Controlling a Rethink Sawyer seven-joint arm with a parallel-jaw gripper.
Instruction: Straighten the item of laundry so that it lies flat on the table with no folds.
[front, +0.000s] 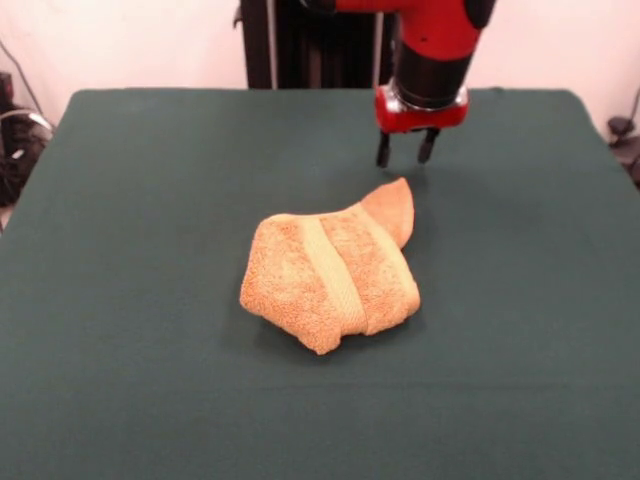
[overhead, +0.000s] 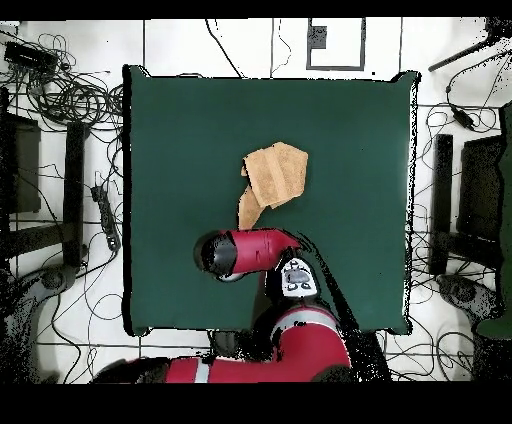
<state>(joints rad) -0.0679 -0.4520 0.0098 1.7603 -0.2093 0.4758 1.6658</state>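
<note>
Front view: the red-and-black arm comes down vertically, its hand (front: 406, 148) hanging open and empty at one o'clock from the towel (front: 333, 275), just beyond its upturned corner. The fuzzy orange-tan towel lies bunched mid-table (front: 130, 300), a smoother pale band crossing it.

Overhead view: the arm covers the hand; the towel (overhead: 274, 177) lies folded, a point trailing toward seven o'clock.

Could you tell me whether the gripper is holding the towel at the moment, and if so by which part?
Nothing is held: the gripper hangs open beyond the towel, clear of its raised corner.
</note>
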